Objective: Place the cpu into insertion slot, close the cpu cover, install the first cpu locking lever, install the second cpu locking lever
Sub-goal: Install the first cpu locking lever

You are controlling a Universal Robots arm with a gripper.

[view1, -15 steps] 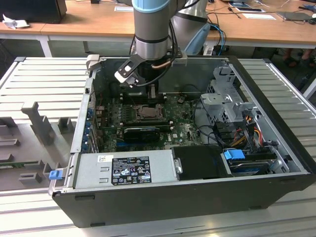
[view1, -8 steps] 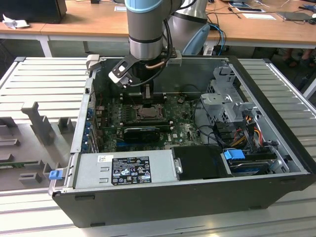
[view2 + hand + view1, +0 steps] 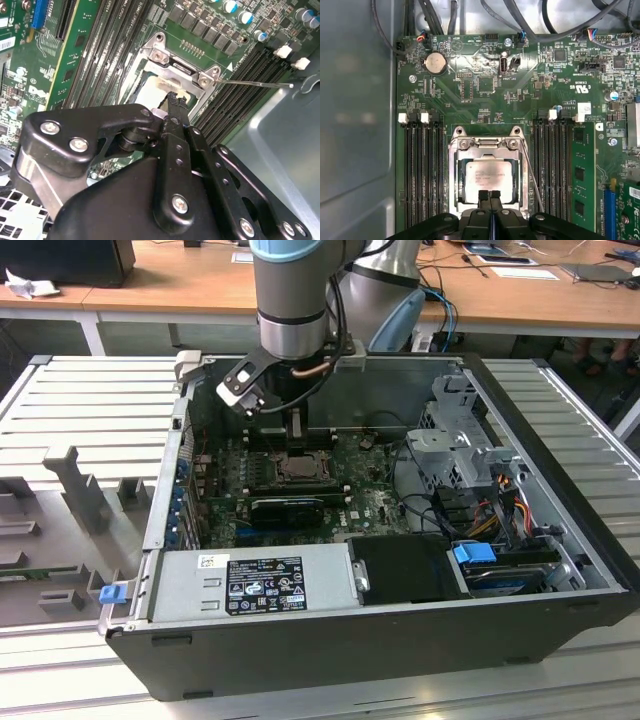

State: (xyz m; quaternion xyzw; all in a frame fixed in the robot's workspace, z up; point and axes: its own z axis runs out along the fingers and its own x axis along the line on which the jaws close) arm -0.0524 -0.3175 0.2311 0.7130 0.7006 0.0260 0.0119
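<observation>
The cpu (image 3: 487, 175) lies flat in the insertion slot (image 3: 297, 466) on the green board, pale silver with print on top. The silvery cpu cover (image 3: 454, 170) lies down around it, with the chip showing through its window. My gripper (image 3: 490, 194) is shut, fingertips together over the edge of the cover opposite its hinge, nothing held between them. In the second wrist view the gripper (image 3: 172, 97) hangs right above that edge of the cover. One thin locking lever (image 3: 532, 175) runs beside the socket and sticks out free (image 3: 255, 84).
Black memory slots (image 3: 422, 170) flank the socket, with one green memory stick (image 3: 580, 175) fitted. In the exterior view a black card (image 3: 287, 508), a grey power supply (image 3: 255, 580), a drive cage (image 3: 460, 450) and cables crowd the open case (image 3: 160, 500).
</observation>
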